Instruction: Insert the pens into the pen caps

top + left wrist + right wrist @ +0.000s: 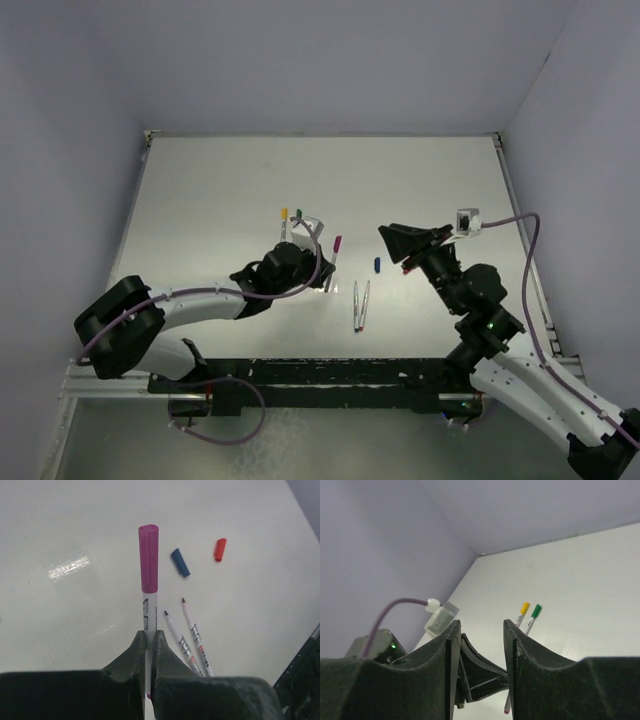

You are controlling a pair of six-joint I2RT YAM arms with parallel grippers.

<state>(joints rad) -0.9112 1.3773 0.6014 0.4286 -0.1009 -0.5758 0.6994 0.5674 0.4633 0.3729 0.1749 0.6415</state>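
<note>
My left gripper (149,633) is shut on a whitish pen (149,611) whose tip wears the magenta cap (149,558). From above, that gripper (325,268) holds the pen (335,250) pointing away over mid-table. A blue cap (180,562) and a red cap (219,549) lie loose beyond it, and two uncapped pens (187,637) lie side by side to its right. My right gripper (392,248) hovers just right of the blue cap (377,264), open and empty (481,625). Pens with a yellow cap (524,608) and a green cap (535,611) lie behind.
The two uncapped pens (361,304) lie near the front edge of the white table (220,190). A grey wall rises at the back and on both sides. A small white connector block (466,220) on a purple cable sits by the right wrist.
</note>
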